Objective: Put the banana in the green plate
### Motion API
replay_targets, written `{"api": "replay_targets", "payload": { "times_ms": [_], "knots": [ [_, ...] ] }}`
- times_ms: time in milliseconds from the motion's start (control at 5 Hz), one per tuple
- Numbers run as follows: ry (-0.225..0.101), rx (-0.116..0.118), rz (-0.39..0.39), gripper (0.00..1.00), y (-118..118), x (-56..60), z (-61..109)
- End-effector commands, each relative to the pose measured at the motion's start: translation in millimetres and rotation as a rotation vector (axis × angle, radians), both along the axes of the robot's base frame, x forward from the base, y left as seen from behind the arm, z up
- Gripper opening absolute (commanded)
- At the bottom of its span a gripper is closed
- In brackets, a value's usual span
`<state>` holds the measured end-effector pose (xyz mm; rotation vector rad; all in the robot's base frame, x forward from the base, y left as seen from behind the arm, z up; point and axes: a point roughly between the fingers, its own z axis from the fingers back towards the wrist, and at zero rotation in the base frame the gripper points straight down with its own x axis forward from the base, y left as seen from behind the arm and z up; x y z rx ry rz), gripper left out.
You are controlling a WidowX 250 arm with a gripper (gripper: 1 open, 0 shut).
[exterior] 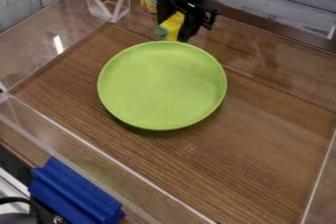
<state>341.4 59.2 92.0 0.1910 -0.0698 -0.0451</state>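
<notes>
Landmark: green plate (pixel 163 85), lying flat on the wooden table (pixel 262 130). The gripper (pixel 175 27) points down just past the plate's far rim. Its jaws are partly closed on the banana (pixel 171 23), which sits between the black fingers with only its yellow body showing. The banana is above and behind the plate's far edge, not inside it. The plate's interior is bare.

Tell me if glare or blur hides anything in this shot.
Camera view: soft and low-resolution throughout; bright glare streaks on the clear walls; the banana shows only partly between the dark gripper fingers; the green plate is evenly lit.
</notes>
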Motion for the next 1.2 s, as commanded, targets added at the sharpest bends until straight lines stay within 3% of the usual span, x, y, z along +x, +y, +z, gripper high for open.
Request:
{"api": "replay_targets", "payload": {
  "times_ms": [0, 400, 600, 1000],
  "knots": [
    [-0.077, 0.014, 0.018, 0.00, 5.1, 16.7, 16.0],
    [-0.097, 0.015, 0.014, 0.00, 4.6, 32.0, 7.6],
    [-0.105, 0.014, 0.009, 0.00, 3.4, 34.3, 3.8],
    [-0.122, 0.009, 0.025, 0.00, -1.9, 3.1, 15.6]
  ]
}}
